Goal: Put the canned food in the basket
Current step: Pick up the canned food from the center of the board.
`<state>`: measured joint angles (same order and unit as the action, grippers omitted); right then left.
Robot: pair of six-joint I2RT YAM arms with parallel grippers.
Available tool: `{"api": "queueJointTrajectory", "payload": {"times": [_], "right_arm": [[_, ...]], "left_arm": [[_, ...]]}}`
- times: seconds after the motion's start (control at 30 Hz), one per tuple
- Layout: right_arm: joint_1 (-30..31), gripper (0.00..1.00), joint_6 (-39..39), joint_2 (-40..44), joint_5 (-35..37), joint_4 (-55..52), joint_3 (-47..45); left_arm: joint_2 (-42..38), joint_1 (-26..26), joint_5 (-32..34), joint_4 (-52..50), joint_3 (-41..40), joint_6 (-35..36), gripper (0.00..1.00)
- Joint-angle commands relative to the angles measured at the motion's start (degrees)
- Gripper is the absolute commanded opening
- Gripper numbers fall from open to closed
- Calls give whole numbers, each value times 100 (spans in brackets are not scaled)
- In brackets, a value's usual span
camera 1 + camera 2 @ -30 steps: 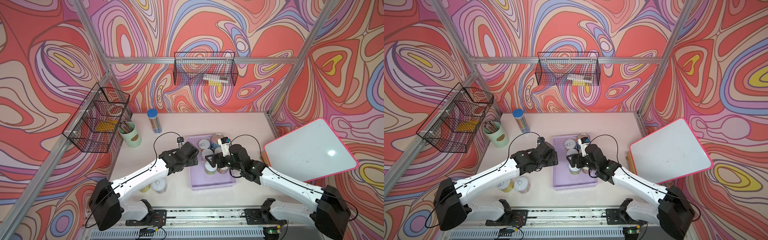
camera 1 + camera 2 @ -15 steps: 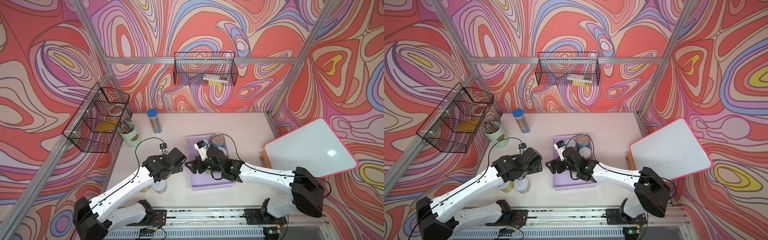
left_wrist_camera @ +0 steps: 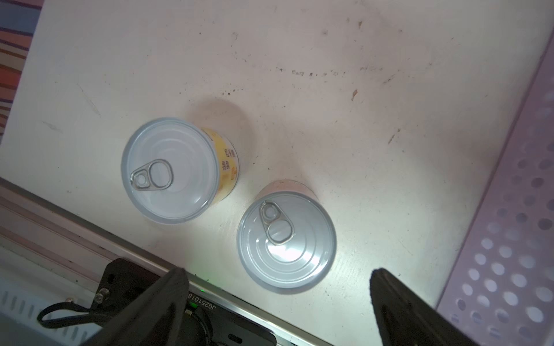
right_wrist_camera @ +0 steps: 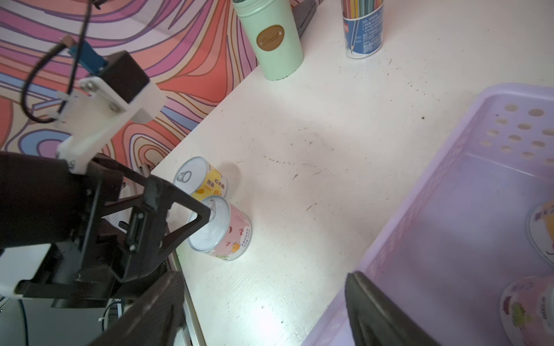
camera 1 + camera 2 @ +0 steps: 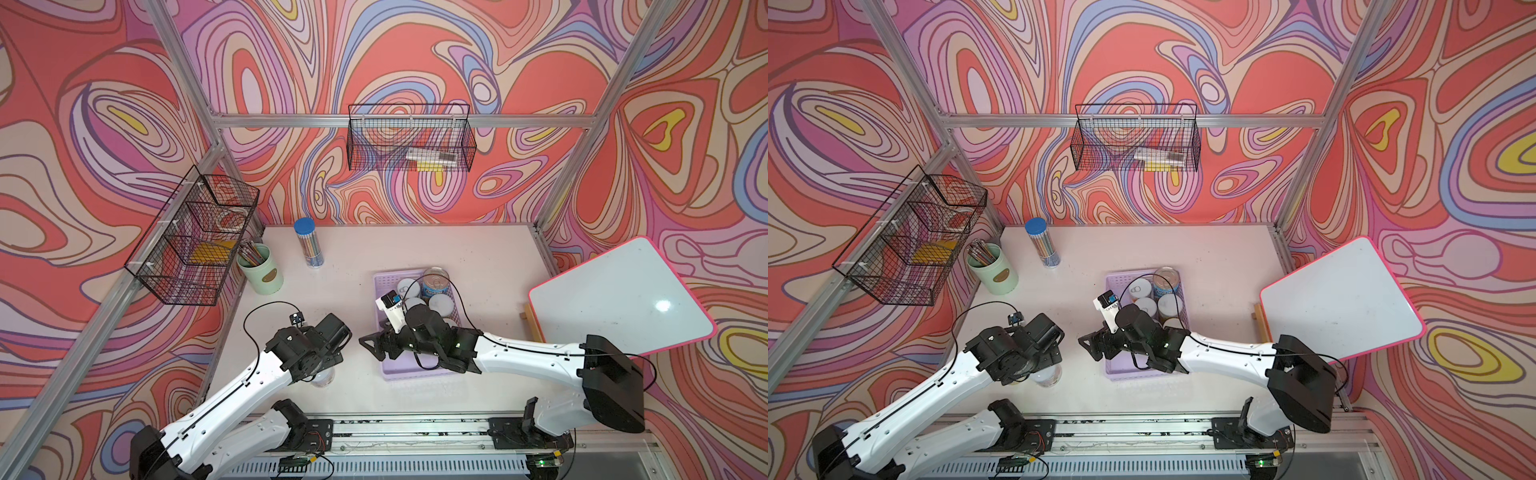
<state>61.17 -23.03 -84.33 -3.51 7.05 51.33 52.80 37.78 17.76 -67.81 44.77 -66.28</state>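
Beside the basket [image 3: 509,209], I hold my left hand [image 3: 277,271] wide open, empty, above the pink can [image 3: 286,242], right hand [image 4: 263,277] parted, gripping nothing.

Item count, desk [image 5: 415,249] and walls.

Loose cans, near left: 2, a yellow-labelled can [image 3: 174,170] and a pink-labelled can [image 3: 286,242]. Lilac basket [image 5: 1119,370]: 1. In it, in a top view: 1 wide blue-labelled can [image 5: 1166,279]; 3 small cans with tops showing, namely a pull-tab can [image 5: 1139,287], a white-topped can [image 5: 1170,302] and a third small can [image 5: 1147,306]; a fifth can [image 5: 1173,323] sits partly under the right arm, so the full basket total cannot be told. Black wire baskets: 2, a far-wall basket [image 5: 409,143] and a left-wall basket [image 5: 195,245]. Pencil tube [image 5: 308,243]: 1. Green cup [image 5: 262,270]: 1. Whiteboard [image 5: 619,295], right: 1. Claws: 2, left claw [image 3: 277,272] and right claw [image 4: 263,275].
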Motion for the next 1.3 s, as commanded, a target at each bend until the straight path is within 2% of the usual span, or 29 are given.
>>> {"api": "queueJointTrajectory", "payload": {"times": [0.0, 0.23, 0.57, 0.9, 1.27], "right_arm": [[36, 86, 266, 176, 60, 33, -47], [36, 86, 402, 192, 188, -119, 8], [37, 86, 498, 223, -25, 145, -62], [36, 86, 573, 230, 55, 121, 4], [36, 86, 529, 264, 140, 86, -62]], "left_arm": [[-33, -201, -393, 180, -167, -6, 99], [173, -521, -651, 442, -310, 237, 99], [249, -983, -944, 784, -590, 517, 99], [514, -1252, -1213, 1408, -898, 628, 99], [882, -1283, -1205, 1560, -893, 713, 87]]}}
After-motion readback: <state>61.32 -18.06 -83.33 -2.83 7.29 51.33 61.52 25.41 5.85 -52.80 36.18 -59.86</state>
